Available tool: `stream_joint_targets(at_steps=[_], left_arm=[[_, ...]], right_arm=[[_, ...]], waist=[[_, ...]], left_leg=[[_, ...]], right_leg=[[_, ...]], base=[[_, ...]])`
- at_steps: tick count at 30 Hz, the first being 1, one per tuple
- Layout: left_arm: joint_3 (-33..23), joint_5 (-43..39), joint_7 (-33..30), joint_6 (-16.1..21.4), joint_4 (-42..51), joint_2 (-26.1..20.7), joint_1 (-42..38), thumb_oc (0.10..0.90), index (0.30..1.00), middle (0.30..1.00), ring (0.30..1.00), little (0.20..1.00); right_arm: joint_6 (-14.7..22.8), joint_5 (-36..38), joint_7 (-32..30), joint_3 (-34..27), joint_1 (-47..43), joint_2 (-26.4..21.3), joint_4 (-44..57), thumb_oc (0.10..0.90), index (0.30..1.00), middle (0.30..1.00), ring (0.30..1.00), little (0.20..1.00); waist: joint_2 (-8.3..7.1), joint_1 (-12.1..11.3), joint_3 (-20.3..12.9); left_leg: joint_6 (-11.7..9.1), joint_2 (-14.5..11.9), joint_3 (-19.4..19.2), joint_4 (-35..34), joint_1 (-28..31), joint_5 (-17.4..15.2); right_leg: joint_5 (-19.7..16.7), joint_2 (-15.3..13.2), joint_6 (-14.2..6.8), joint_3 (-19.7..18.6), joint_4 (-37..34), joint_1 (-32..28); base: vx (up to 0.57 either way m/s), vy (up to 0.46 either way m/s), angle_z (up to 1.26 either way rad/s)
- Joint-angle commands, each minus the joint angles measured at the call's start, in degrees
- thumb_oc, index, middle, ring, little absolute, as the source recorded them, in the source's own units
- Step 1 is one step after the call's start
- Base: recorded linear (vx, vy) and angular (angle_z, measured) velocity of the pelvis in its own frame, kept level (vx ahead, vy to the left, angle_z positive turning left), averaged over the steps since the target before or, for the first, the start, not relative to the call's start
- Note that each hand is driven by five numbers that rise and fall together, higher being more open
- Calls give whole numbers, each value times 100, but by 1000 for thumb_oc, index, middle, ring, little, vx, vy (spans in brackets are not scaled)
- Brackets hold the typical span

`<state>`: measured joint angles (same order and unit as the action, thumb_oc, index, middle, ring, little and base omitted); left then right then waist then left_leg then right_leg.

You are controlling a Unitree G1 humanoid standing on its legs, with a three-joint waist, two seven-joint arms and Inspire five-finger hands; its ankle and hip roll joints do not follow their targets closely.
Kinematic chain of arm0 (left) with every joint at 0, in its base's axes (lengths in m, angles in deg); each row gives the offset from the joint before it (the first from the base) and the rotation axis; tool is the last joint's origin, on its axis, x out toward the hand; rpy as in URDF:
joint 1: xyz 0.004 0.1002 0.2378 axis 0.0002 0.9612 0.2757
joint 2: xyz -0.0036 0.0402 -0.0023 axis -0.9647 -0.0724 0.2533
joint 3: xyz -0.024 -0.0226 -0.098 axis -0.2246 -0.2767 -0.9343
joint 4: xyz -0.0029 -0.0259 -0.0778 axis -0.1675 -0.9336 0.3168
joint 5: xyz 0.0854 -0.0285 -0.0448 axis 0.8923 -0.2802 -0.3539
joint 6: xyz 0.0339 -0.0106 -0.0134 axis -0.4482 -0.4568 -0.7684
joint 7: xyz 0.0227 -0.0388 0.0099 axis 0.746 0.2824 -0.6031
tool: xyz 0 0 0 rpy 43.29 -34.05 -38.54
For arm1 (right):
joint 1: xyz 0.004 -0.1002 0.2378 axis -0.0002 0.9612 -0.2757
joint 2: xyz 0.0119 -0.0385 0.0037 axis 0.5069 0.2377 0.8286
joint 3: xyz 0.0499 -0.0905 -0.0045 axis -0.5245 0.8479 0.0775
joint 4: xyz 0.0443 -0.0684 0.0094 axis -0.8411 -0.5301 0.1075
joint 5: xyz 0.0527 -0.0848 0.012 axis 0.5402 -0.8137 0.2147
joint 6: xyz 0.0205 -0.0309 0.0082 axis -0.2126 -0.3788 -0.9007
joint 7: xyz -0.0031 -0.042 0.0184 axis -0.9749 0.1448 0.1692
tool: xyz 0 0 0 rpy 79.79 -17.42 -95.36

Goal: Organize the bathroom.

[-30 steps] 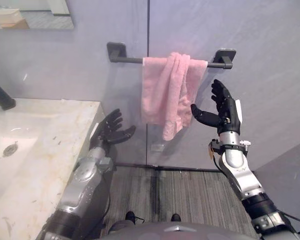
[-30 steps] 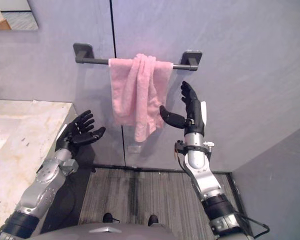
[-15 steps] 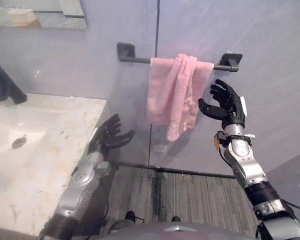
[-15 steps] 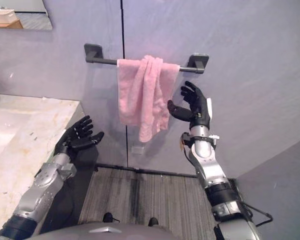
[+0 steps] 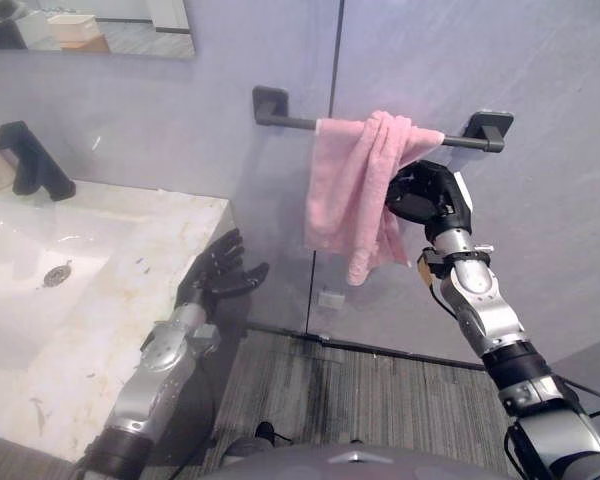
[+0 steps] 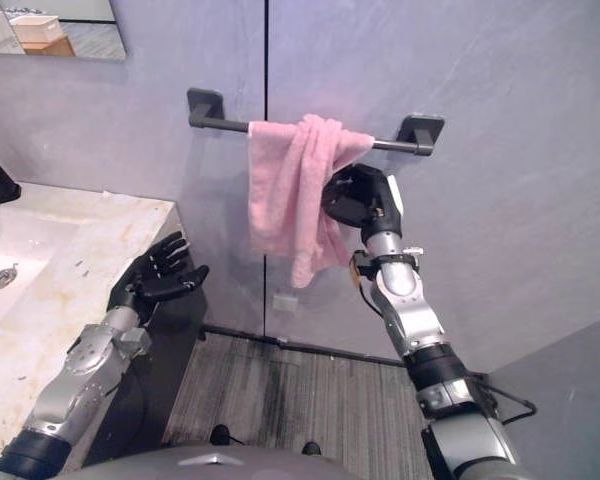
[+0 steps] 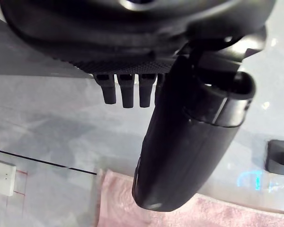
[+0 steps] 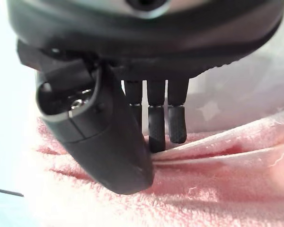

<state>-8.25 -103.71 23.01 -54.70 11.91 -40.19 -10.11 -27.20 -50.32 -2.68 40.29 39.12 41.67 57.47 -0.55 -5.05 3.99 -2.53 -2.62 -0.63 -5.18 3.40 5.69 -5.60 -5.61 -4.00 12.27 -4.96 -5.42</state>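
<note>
- Towel (image 5: 360,190): found bunched and draped unevenly over the bar (image 5: 290,123) on the wall, its folds gathered near the bar's middle.
- Step in hand: judged to be the taking hold of the towel for straightening (no spreading is yet evident).
- Right hand (image 5: 425,193): raised to the towel's right edge just below the bar; fingers (image 8: 157,125) and thumb are seen curled into a fold of the cloth.
- Next move: a firm pinch is called for, then a sideways draw along the bar, so the cloth is not pulled off.
- Left hand (image 5: 218,270): held low beside the counter (image 5: 130,300), fingers spread, nothing held.
</note>
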Motion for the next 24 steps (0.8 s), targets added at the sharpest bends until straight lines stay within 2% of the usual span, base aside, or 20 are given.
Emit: stream_joint_targets(at_steps=[1, 6, 17, 24], left_arm=[[-27, 0, -65, 627, 7, -187, -404, 800, 900, 900, 900, 900], [-33, 26, -161, 673, 49, -154, -363, 800, 900, 900, 900, 900], [-331, 197, -543, 777, 175, -82, -640, 800, 900, 900, 900, 900], [-436, 363, -699, 798, 302, -43, -640, 800, 900, 900, 900, 900]], right_arm=[[374, 38, -42, -102, -949, -310, 273, 400, 300, 300, 300, 300], [380, -74, -173, -210, -735, -265, 449, 400, 300, 300, 300, 300], [528, -348, -544, -408, 506, 126, 963, 400, 300, 300, 300, 300], [616, -248, -814, -501, 975, 256, 1153, 400, 300, 300, 300, 300]], waist=[[-141, -87, -275], [-131, -43, -253], [-90, 238, -250], [-84, 337, -229]], left_leg=[[-19, 26, -202, 46, 235, -369], [-19, 20, -228, 54, 236, -367], [44, 19, -379, 18, 291, -388], [80, 33, -428, 18, 317, -430]], right_leg=[[278, 47, 87, 184, -4, -233], [275, 40, 81, 152, -4, -225], [235, 48, 27, -26, -4, -161], [232, 61, 1, -110, -4, -144]], base=[[0, 0, 0], [0, 0, 0], [6, 11, -4], [3, 11, -6]])
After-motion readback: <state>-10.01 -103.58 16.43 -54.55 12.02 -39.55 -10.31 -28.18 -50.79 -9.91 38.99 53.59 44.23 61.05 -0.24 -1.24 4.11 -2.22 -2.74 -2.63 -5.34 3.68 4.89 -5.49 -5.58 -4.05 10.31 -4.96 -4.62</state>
